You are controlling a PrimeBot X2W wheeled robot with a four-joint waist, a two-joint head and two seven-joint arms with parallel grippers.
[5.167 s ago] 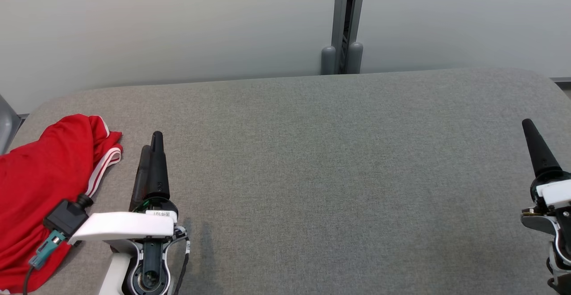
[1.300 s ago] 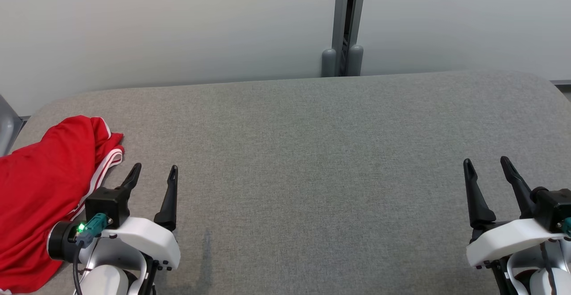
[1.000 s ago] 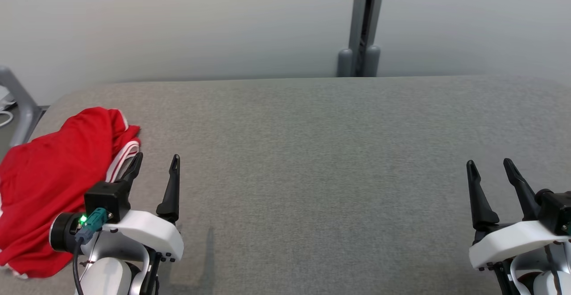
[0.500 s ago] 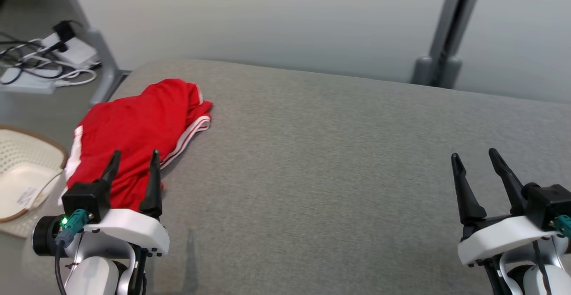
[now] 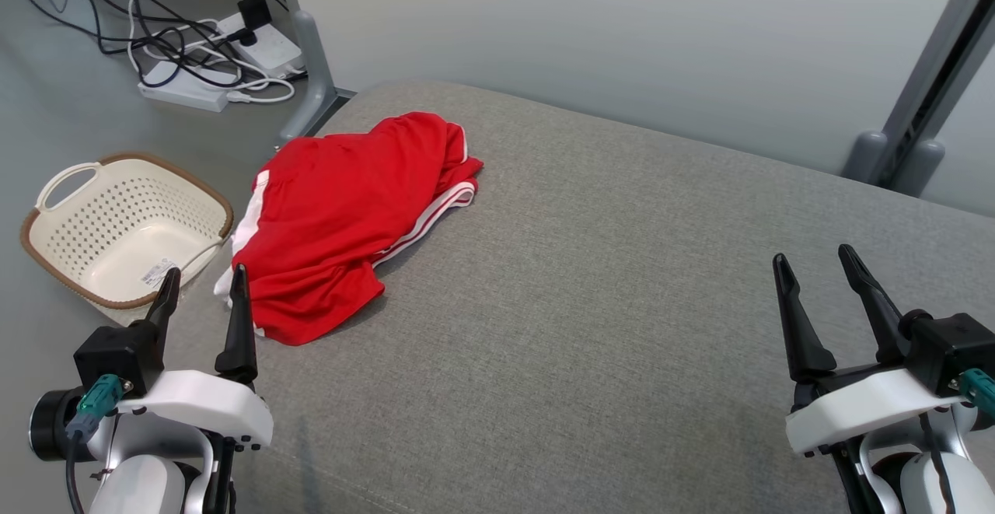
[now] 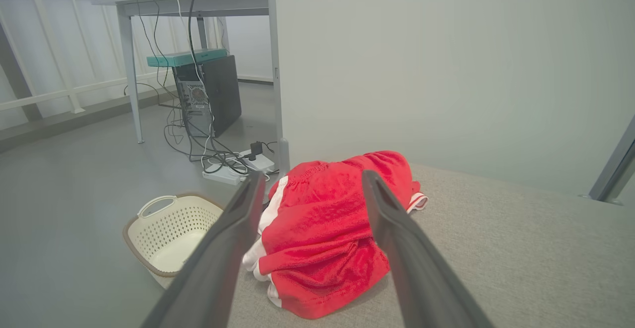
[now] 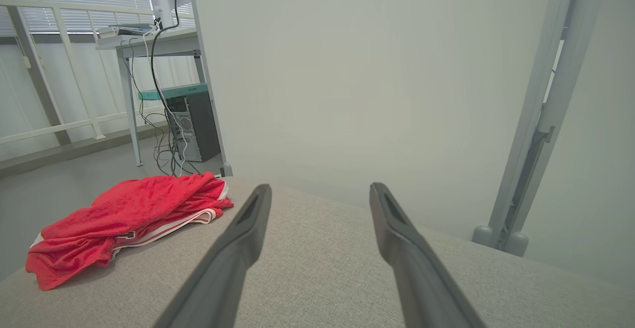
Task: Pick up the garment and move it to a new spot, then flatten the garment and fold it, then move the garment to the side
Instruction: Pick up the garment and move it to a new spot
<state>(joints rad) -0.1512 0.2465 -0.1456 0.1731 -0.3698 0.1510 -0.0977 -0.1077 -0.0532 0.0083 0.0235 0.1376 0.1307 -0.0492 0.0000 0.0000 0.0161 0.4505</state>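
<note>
Garment (image 5: 350, 218): red, crumpled, at 10 o'clock corner of table (image 5: 622, 304).
Left gripper (image 5: 205, 270): 7 o'clock in head view, fingers spread, empty, near garment's near edge.
Right gripper (image 5: 810, 253): 4 o'clock, fingers spread, empty, over bare table, well apart from garment.
Basket (image 5: 47, 187): on floor, 9 o'clock of garment.
</note>
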